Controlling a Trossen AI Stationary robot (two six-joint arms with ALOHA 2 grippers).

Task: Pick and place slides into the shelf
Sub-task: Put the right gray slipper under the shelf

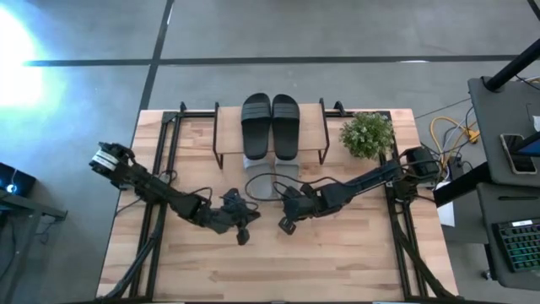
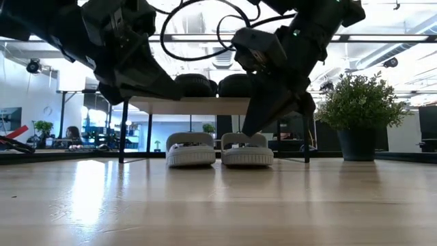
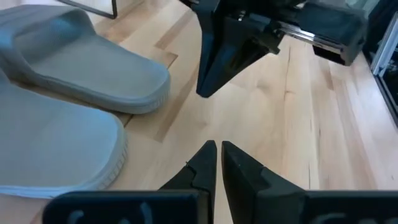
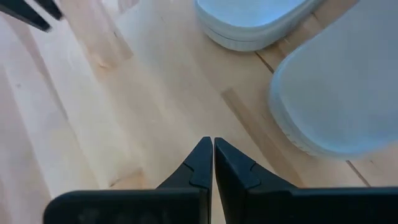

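From above, bare table (image 1: pixel 337 262) is seen near the closed left gripper (image 1: pixel 243 237) and closed right gripper (image 1: pixel 285 226); two black slides (image 1: pixel 270 125) lie on the shelf (image 1: pixel 314 131), beside a plant (image 1: pixel 367 135). At table height, two grey slides (image 2: pixel 220 149) are shown under the shelf. In the wrist views, nothing is held.

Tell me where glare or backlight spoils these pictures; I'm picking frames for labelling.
High view: white glare burns out the floor's left edge. Low view: bright room behind leaves both arms as dark shapes, and the black slides on the shelf barely separate from them. Wrist views: evenly lit, grey slides clear.
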